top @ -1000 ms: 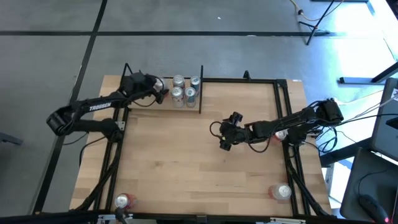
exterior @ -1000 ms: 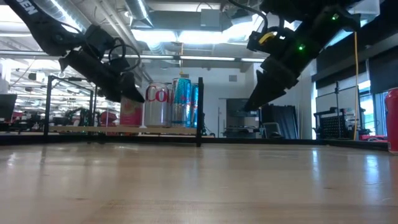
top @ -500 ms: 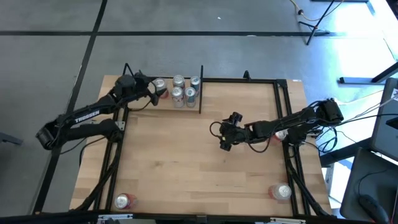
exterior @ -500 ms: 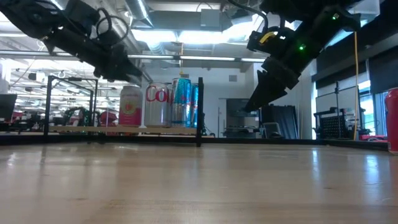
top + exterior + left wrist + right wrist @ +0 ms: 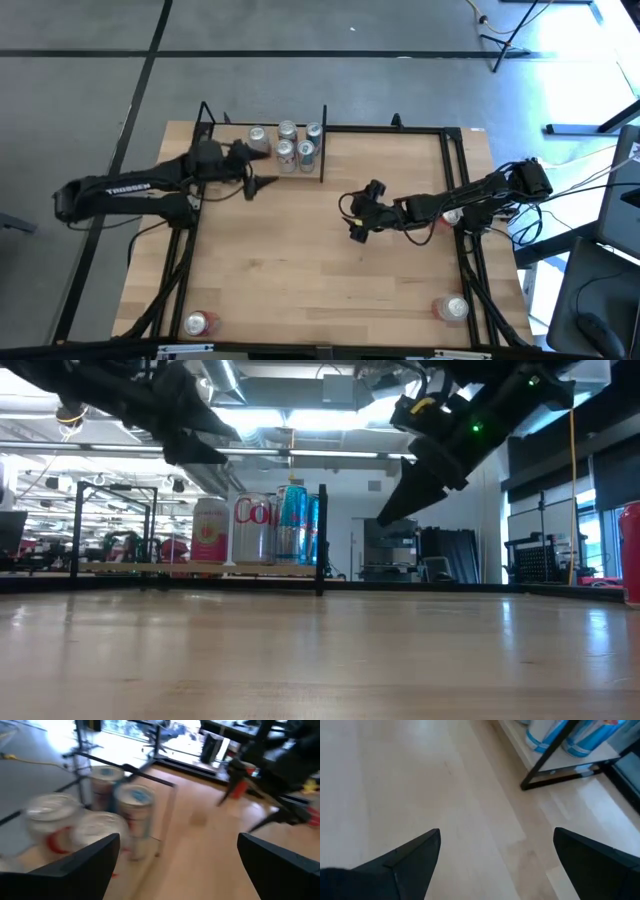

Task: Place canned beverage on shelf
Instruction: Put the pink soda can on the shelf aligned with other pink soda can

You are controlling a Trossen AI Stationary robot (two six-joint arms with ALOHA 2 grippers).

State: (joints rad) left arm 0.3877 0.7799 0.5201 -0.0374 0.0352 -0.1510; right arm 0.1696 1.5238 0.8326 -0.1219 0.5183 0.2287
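Observation:
The shelf [image 5: 228, 132] stands at the table's far left, a light plank in black rods; it also shows in the low view [image 5: 130, 569]. Several cans stand upright on it: a pink one [image 5: 210, 531], a silver-and-red one [image 5: 253, 529] and blue ones [image 5: 296, 525]. My left gripper [image 5: 264, 184] is open and empty, raised just near of the shelf; its wrist view [image 5: 177, 837] looks at the can tops. My right gripper [image 5: 355, 232] is open and empty above the table's middle [image 5: 496, 831].
Loose cans stand on the table at the near left corner [image 5: 197, 322], the near right corner [image 5: 452, 308] and under my right arm at the right edge [image 5: 452, 215]. A black rod frame [image 5: 400, 128] runs along the table's far and right edges.
My left gripper has drawn back from the pink can on the shelf, going up and toward the table's near edge; the can stays upright on the shelf. My right gripper has risen slightly and edged toward the table's left.

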